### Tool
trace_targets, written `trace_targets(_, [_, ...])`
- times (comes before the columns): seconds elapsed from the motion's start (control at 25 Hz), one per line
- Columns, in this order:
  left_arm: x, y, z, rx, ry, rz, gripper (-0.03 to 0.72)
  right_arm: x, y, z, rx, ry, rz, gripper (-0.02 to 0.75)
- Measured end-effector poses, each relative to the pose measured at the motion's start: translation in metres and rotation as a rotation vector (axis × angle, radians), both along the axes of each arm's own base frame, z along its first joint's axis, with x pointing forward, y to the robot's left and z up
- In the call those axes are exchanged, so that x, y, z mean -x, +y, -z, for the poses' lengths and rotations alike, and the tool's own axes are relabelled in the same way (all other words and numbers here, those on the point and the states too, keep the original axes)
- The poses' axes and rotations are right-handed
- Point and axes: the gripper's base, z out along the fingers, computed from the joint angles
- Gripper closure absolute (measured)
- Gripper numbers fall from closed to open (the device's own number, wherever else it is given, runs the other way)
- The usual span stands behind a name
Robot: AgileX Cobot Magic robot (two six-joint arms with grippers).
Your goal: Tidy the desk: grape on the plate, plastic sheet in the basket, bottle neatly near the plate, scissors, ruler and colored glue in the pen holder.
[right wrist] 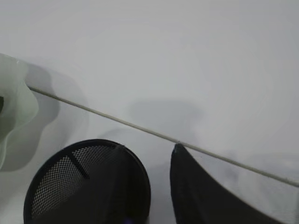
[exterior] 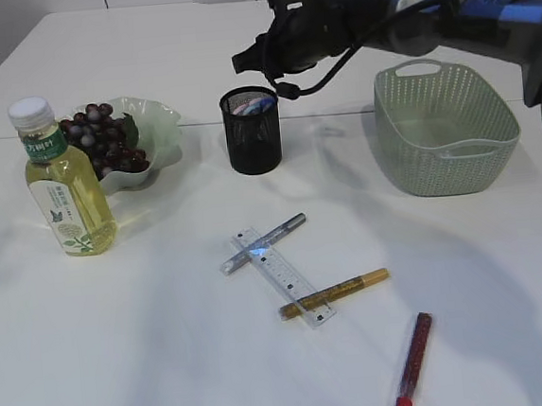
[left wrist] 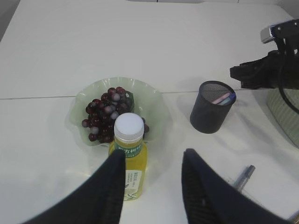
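Pen holder (exterior: 251, 130), black mesh, standing between plate (exterior: 154, 118) and basket (exterior: 445, 126), contents barely discernible beyond a pink-blue tip. Right gripper (exterior: 251, 57) hovering just above its rim, fingers (right wrist: 205, 196) parted, empty, partly cut off in wrist view. Left gripper (left wrist: 152, 186) poised high in front of bottle (left wrist: 129, 156), half open, holding nothing.

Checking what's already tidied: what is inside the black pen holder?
The pen holder shows a pink and blue item at its rim. Its lower part is hidden by the mesh.
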Motion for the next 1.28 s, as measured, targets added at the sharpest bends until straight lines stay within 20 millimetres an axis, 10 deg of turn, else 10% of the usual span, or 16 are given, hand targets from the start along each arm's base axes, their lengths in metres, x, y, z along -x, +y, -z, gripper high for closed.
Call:
trace_targets(0.52, [-0.01, -0.002, 0.011, -0.022, 0.06, 0.002, 0.38, 0.023, 0.0, -0.069, 0.009, 0.251, 0.053, 0.421])
trace_targets(0.88, [-0.011, -0.003, 0.022, -0.028, 0.165, 0.01, 0.368, 0.044, 0.0, -0.074, 0.063, 0.453, 0.0, 0.362])
trace_targets(1.28, [0.005, -0.005, 0.039, -0.04, 0.421, 0.044, 0.232, 0.08, 0.046, -0.093, 0.089, 0.438, -0.14, 0.361])
